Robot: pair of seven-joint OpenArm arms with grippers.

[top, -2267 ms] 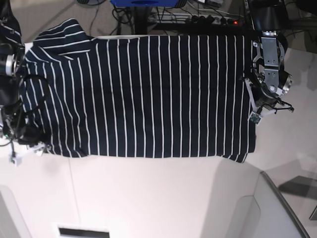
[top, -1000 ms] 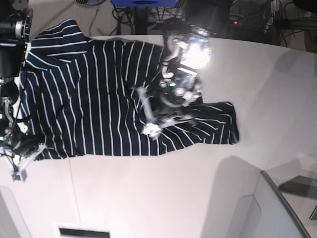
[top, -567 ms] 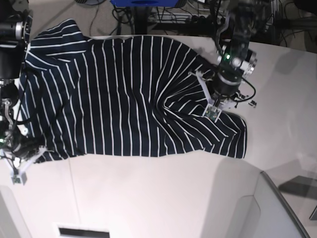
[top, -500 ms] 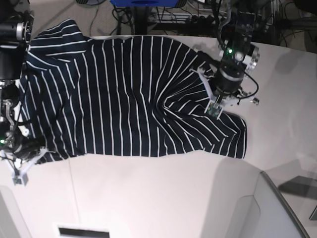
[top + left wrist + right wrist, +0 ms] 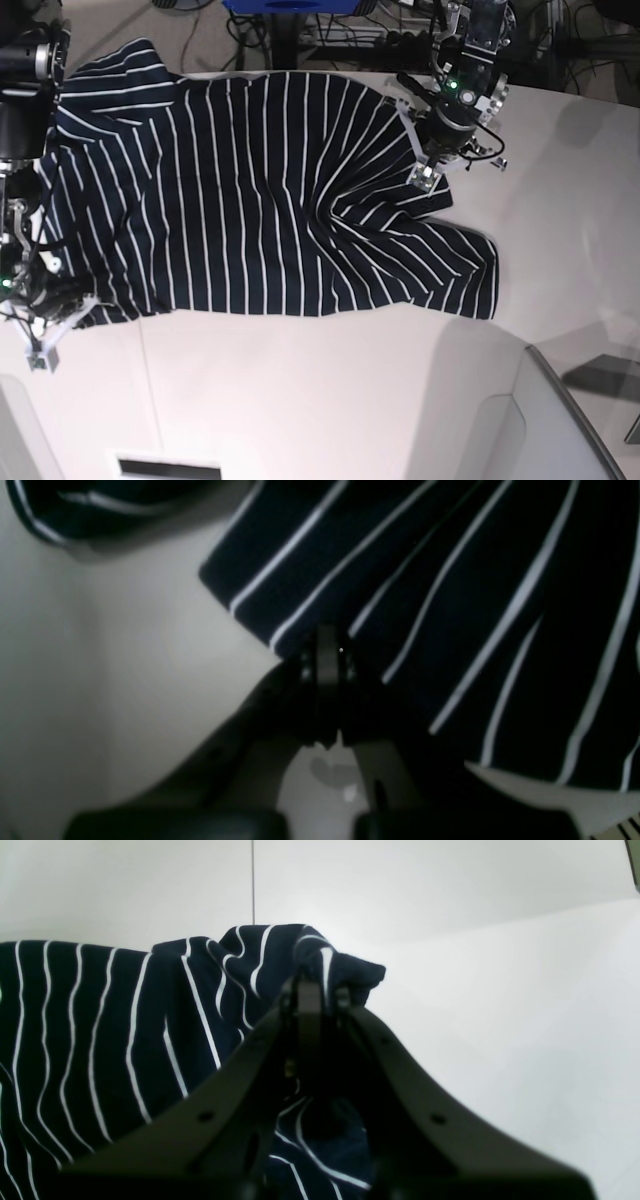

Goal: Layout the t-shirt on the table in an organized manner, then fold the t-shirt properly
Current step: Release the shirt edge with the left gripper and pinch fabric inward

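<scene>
The t-shirt [image 5: 250,190] lies spread over the white desk [image 5: 330,390], dark navy with thin white stripes, flat at nine o'clock but rumpled into diagonal folds toward three o'clock. At eight o'clock the right pincer [image 5: 62,312] is clamped on the shirt's lower corner, the cloth bunched over its tips in the right wrist view. At one o'clock the left pincer [image 5: 430,170] is shut and empty at the hem; its wrist view is dim and blurred. The shirt's far edge runs off the desk.
</scene>
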